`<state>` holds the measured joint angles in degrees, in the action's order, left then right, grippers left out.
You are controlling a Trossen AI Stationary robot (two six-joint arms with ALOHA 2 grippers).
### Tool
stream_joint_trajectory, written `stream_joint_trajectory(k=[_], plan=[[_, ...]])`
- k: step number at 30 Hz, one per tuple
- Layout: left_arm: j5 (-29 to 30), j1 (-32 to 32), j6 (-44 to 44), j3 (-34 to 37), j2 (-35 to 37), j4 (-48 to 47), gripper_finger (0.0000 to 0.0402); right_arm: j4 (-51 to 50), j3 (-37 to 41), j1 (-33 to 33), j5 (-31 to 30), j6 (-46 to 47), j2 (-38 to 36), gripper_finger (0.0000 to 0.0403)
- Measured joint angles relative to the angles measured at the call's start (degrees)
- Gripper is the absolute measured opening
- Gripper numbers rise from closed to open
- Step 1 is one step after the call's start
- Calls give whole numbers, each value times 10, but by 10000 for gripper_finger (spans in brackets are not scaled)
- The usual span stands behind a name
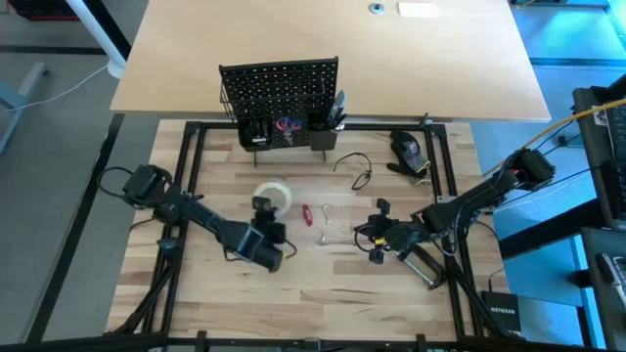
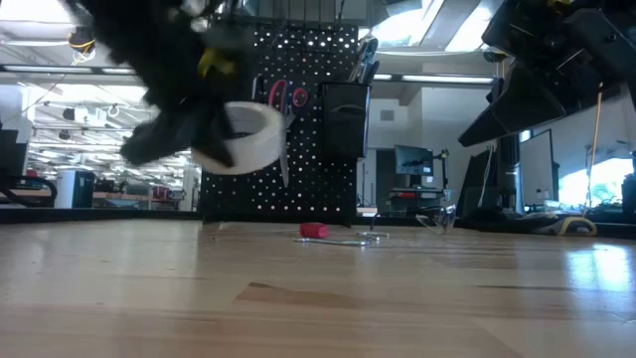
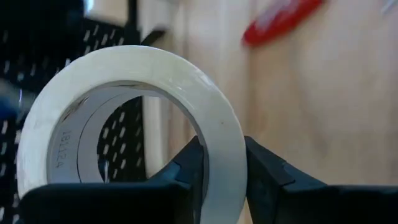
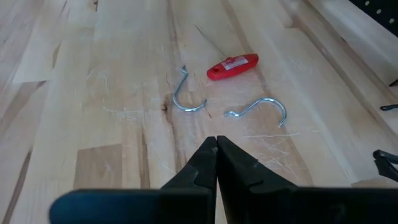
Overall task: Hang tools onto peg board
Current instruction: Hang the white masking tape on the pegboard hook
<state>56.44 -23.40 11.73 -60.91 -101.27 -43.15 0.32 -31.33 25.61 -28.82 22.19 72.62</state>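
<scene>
Tape [image 3: 134,124] — smooth white ring, lower rim hidden — pinched by left gripper [image 3: 222,177]; right gripper [image 4: 216,163] closed, empty.

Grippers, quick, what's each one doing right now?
Left gripper: closed on the white tape roll, lifted off the table.
Right gripper: shut, holding nothing, above the metal hooks.

left gripper [image 1: 271,219]: jaws clamped, raised | right gripper [image 1: 373,238]: jaws closed, raised
</scene>
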Motion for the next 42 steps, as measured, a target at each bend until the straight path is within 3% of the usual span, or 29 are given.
stream_joint_trajectory(k=[5,12,22,34,42], plan=[[76,15,40,92,-3,27,70,1,0,-1,-8,-2,0,11],[92,116,-97,158,-4,171,70,1,0,-1,-26,-16,0,11],[122,237,-259,164,-5,283,70,0,0,-1,-21,-16,0,11],[146,311,-261,166,-5,298,70,2,0,-1,-21,-16,0,11],[143,339,-304,204,-5,427,68,23,0,-1,-21,-19,0,11]])
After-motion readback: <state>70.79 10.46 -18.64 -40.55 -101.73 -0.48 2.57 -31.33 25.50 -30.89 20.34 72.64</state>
